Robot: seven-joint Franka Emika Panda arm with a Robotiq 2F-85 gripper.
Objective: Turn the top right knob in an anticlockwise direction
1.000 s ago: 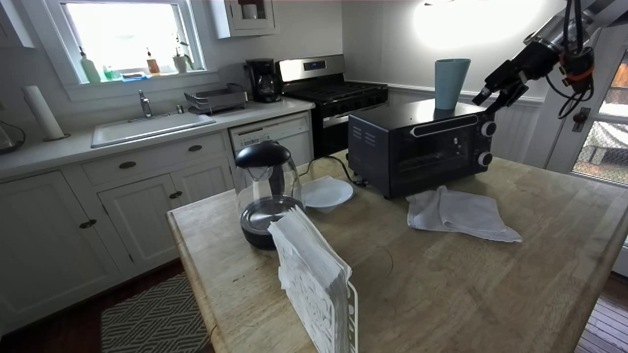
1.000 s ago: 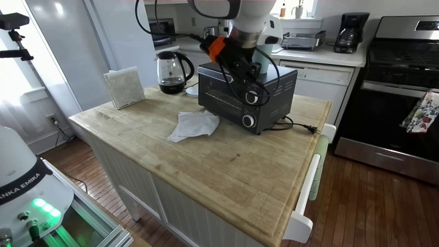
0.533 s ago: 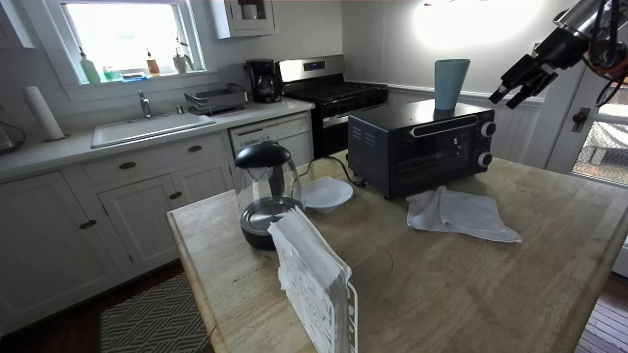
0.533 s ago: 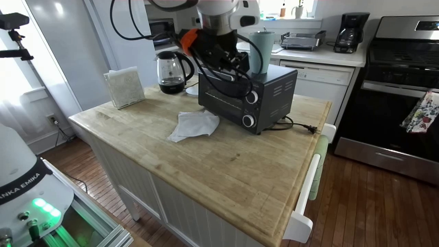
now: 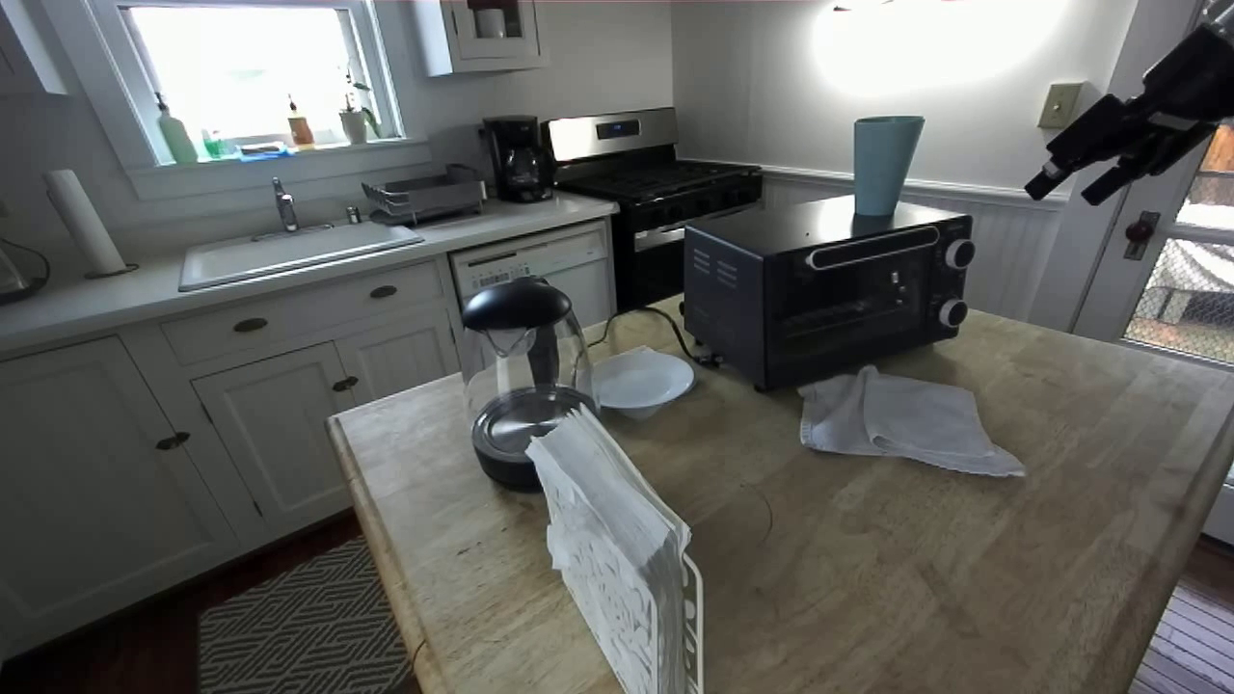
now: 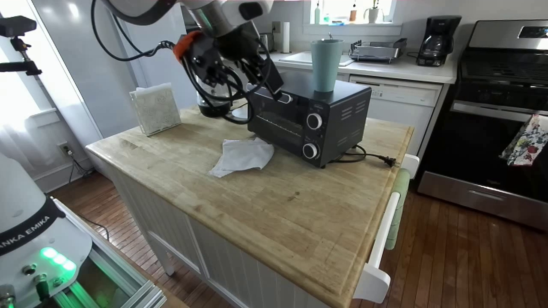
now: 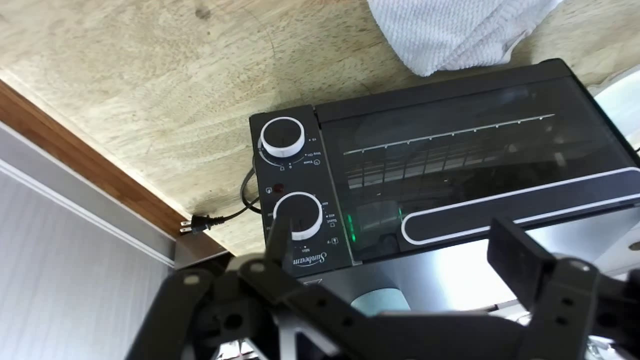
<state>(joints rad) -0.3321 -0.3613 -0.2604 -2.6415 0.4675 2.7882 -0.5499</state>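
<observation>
The black toaster oven stands on the wooden table, with two round white-rimmed knobs at the right end of its front. The top right knob is in full view there and also shows in an exterior view. In the wrist view, which stands upside down, this knob is partly covered by a finger. The lower knob is uncovered. My gripper is open and empty, its fingers wide apart. In an exterior view the gripper hangs in front of and above the oven, apart from the knobs.
A blue-green cup stands on top of the oven. A white cloth lies before it. A glass kettle, a white plate and a napkin holder are on the table. The oven's plug lies near the table edge.
My gripper has moved away from the oven's top right corner, rightward in one exterior view and leftward in the other. The top right knob and cup are now uncovered. The oven and cup stay put.
</observation>
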